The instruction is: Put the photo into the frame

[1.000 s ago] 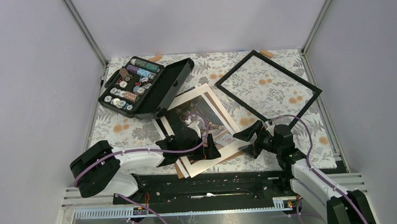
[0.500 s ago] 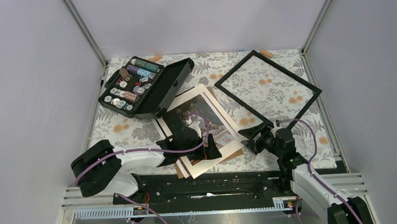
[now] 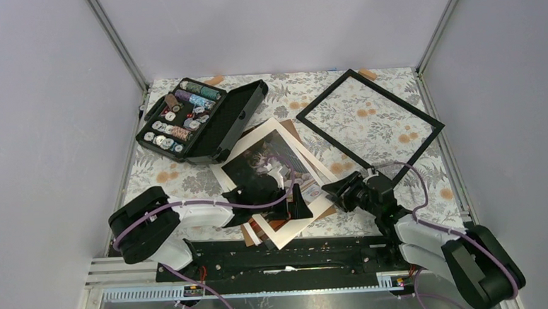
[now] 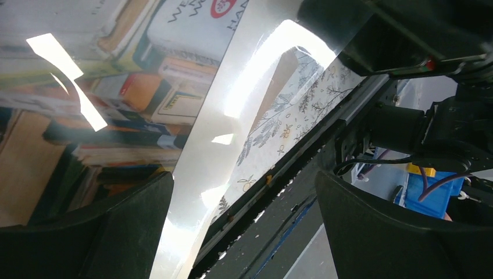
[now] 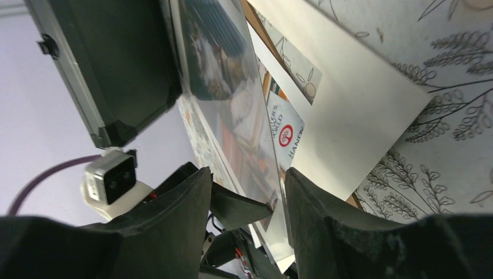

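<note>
1. The photo (image 3: 256, 162), a glossy print of a cat among books, lies tilted on the floral tablecloth (image 3: 180, 177) at the middle of the table, stacked with a cream mat (image 5: 349, 116) and a brown board (image 3: 292, 127).
2. The frame (image 3: 398, 98), thin and black, lies flat to the photo's right, apart from it, with only the cloth showing inside it.
3. The left gripper (image 4: 244, 192) is low over the photo's near part, fingers spread wide, and the white border runs between them.
4. The right gripper (image 5: 247, 186) is at the photo's right edge. Its fingers are partly apart, with the sheet's edge in the gap but not pinched.
5. An open black case of thread spools (image 3: 202, 119) sits behind the photo, to the left.
</note>
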`<control>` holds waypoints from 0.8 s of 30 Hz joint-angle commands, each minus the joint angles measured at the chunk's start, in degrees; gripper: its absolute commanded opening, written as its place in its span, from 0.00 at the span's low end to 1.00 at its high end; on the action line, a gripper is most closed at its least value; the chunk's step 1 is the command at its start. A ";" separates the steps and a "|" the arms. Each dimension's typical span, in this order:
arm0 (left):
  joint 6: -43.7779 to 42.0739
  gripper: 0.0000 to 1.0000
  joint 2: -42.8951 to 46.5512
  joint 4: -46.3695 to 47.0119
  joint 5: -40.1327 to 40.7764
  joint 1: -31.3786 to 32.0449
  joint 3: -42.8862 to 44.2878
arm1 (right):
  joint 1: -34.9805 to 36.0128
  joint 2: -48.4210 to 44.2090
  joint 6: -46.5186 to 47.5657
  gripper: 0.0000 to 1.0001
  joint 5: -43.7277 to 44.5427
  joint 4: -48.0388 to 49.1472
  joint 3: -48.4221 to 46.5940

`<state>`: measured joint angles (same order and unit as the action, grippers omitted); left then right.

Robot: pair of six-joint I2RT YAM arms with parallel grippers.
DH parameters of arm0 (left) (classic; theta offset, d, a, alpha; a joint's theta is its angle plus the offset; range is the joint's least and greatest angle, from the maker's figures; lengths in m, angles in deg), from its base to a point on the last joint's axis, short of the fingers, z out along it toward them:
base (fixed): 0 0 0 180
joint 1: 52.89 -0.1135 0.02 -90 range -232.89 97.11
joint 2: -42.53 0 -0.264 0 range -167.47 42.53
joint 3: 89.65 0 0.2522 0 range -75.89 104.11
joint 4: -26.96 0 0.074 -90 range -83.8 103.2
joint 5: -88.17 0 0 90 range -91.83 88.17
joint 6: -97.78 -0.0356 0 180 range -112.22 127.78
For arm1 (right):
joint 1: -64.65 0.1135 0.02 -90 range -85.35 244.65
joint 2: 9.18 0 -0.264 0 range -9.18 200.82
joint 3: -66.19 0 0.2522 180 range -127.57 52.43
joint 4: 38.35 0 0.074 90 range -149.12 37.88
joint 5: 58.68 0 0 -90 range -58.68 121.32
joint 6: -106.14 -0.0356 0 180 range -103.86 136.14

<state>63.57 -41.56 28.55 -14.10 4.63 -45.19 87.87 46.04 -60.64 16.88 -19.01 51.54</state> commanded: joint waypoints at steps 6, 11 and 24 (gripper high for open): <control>-2.62 0.99 -2.16 -6.46 0.16 0.21 2.23 | 4.61 3.33 4.38 0.42 6.43 2.55 -3.86; -4.26 0.99 -0.14 -8.14 1.87 0.08 3.14 | 4.59 -3.45 6.79 0.40 10.13 -6.55 -4.76; -8.81 0.99 4.78 -11.69 0.76 -0.26 9.97 | 4.61 1.13 11.03 0.00 12.07 -1.89 -6.36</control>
<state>58.17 -41.82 19.11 -14.47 4.63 -38.61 92.05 46.46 -52.64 26.33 -23.93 47.85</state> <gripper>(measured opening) 0.987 0.017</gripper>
